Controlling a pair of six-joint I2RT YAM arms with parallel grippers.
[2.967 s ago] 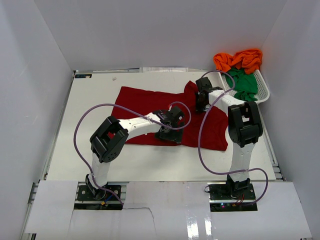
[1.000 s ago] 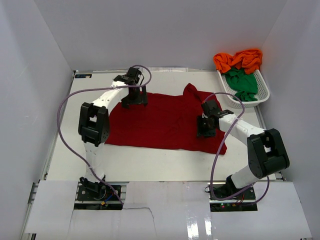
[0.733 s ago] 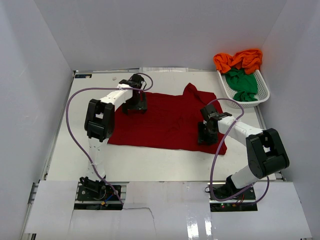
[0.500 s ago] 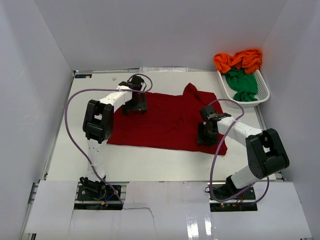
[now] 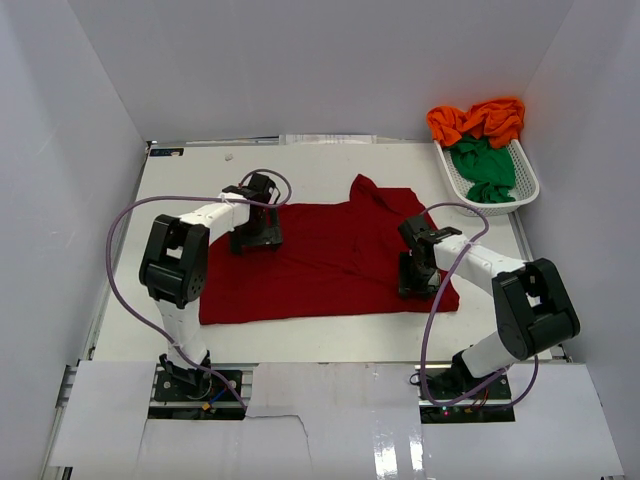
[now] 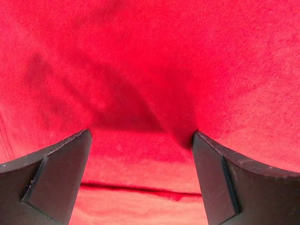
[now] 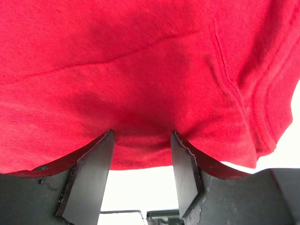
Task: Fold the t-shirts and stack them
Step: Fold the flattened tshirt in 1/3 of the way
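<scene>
A dark red t-shirt (image 5: 330, 250) lies spread out across the middle of the white table. My left gripper (image 5: 255, 226) presses down on its far left part. In the left wrist view it (image 6: 140, 135) stands wide open, with red fabric (image 6: 150, 56) and a hem fold filling the gap. My right gripper (image 5: 418, 274) rests on the shirt's near right corner. Its jaws (image 7: 142, 134) stand apart over the fabric's edge (image 7: 140, 56), with white table showing below. An orange t-shirt (image 5: 480, 118) and a green t-shirt (image 5: 486, 165) lie bunched in the basket.
The white lattice basket (image 5: 530, 186) stands at the far right corner, against the right wall. White walls close in the table (image 5: 150, 250) on three sides. Purple cables loop from both arms above the shirt.
The red shirt has slid toward the near left and lies flatter. My left gripper has come nearer from the far edge. The right gripper moved slightly nearer and its jaws widened.
</scene>
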